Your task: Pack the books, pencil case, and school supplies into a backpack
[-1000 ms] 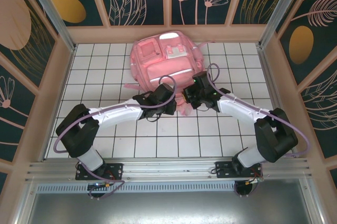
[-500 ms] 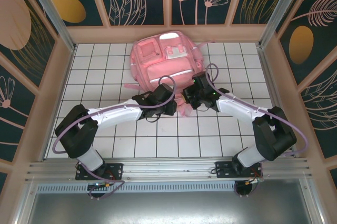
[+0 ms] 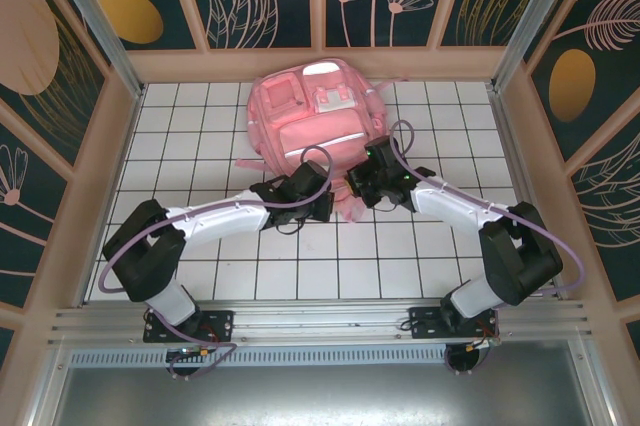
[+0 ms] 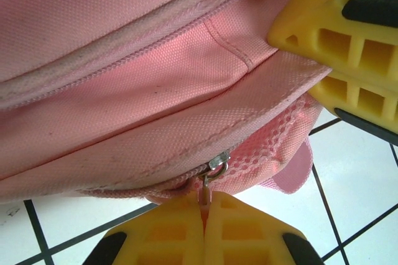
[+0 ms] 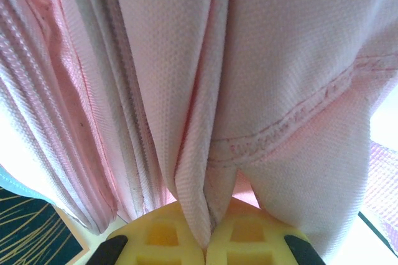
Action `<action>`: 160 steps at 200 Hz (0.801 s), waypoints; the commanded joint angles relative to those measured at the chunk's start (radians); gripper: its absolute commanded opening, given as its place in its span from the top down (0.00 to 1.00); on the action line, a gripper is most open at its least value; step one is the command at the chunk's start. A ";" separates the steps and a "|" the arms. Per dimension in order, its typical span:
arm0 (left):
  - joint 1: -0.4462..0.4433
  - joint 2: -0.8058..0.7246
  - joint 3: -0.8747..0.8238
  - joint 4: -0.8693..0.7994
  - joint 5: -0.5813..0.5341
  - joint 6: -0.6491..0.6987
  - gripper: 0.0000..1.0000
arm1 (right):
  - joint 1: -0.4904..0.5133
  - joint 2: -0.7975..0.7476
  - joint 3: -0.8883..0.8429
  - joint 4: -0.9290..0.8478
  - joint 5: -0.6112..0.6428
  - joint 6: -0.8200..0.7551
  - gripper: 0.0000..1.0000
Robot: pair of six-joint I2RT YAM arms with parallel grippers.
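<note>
The pink backpack (image 3: 315, 121) lies at the back middle of the tiled table, its near edge between both arms. My left gripper (image 3: 322, 204) is at that near edge, shut on the zipper pull (image 4: 204, 191), whose metal ring (image 4: 219, 163) hangs from the seam of the backpack (image 4: 155, 84). The right gripper's yellow fingers (image 4: 339, 41) show at the upper right of the left wrist view. My right gripper (image 3: 356, 186) is shut on a fold of backpack fabric (image 5: 208, 215), with the backpack (image 5: 280, 60) bunched above it. Books, pencil case and school supplies are out of view.
The white tiled table (image 3: 400, 266) is walled by a wooden frame and patterned panels on three sides. A pink strap (image 3: 250, 163) trails from the backpack's left side. Open tiles lie to the left, right and in front of the arms.
Both grippers stay clamped at the backpack's near edge. The right arm has shifted very slightly; the backpack has barely moved.
</note>
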 commanded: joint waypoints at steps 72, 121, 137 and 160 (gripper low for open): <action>0.065 -0.098 -0.147 -0.065 -0.101 0.038 0.98 | -0.091 -0.044 0.035 0.025 0.021 -0.055 1.00; 0.115 -0.091 -0.162 -0.059 -0.123 0.039 0.98 | -0.130 -0.075 0.021 0.016 0.011 -0.073 1.00; 0.128 -0.084 -0.162 -0.051 -0.128 0.023 0.98 | -0.144 -0.082 0.018 0.015 0.001 -0.087 1.00; 0.153 -0.068 -0.148 -0.031 -0.105 0.008 0.99 | -0.163 -0.090 0.019 -0.007 0.005 -0.140 1.00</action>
